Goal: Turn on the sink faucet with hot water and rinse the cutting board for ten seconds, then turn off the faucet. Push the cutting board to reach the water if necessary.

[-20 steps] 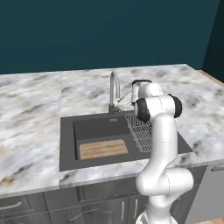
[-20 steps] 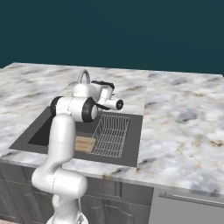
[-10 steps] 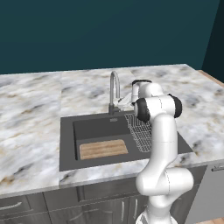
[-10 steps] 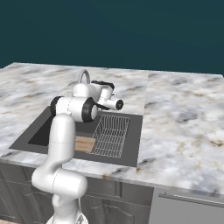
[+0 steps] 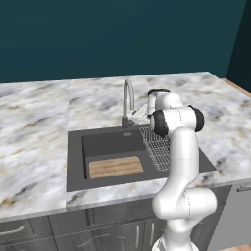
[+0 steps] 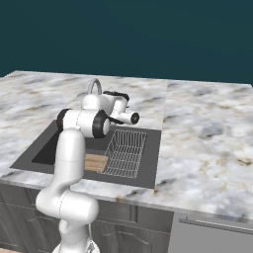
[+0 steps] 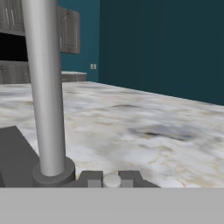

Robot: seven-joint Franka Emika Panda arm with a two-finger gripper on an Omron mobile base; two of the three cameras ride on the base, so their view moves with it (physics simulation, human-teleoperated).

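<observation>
The sink faucet (image 5: 128,100) rises at the back of the dark sink (image 5: 74,157), its stem (image 7: 43,87) close on the left in the hand view. My gripper (image 7: 112,181) sits low beside the faucet's base (image 7: 52,173), with a dark fingertip on each side of the small grey lever end (image 7: 112,178), shut on it. From the left base view the gripper (image 5: 138,114) is just right of the faucet base. The cutting board (image 5: 116,166) lies flat at the front of the basin, and its end (image 6: 95,162) peeks out beside my arm. The water is out of view.
A wire dish rack (image 5: 159,147) fills the right side of the basin, also the dish rack (image 6: 126,153) in the right base view. Marble counter (image 5: 34,142) surrounds the sink, and a teal wall stands behind it.
</observation>
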